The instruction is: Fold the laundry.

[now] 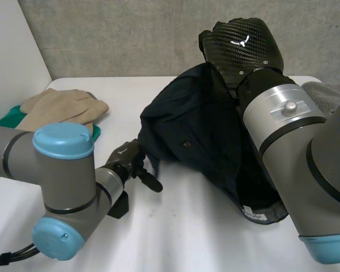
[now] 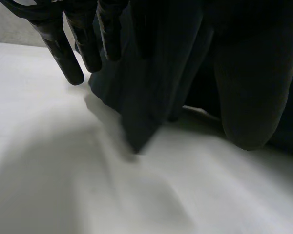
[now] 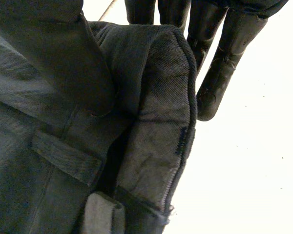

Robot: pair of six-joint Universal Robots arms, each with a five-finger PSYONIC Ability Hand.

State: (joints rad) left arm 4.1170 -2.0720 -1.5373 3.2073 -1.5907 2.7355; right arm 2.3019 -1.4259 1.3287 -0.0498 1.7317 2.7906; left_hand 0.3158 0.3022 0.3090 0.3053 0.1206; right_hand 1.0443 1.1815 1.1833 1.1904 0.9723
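A dark navy garment point(image 1: 198, 130) is held up off the white table point(image 1: 187, 232) by its top, and its lower part rests on the table. My right hand point(image 1: 241, 42) is at the garment's highest point. In the right wrist view its thumb point(image 3: 63, 63) pinches a band-like edge of the garment point(image 3: 156, 122), with a loop on it, against the fingers point(image 3: 219, 63). My left hand point(image 1: 130, 161) lies low on the table at the garment's near left edge. Its fingers point(image 2: 63, 53) are straight and sit beside the hanging cloth point(image 2: 185, 73) without gripping it.
A beige cloth point(image 1: 62, 107) lies on a green one point(image 1: 3, 116) at the table's back left. A grey towel point(image 1: 328, 90) sits at the back right behind my right arm. A grey wall runs behind the table.
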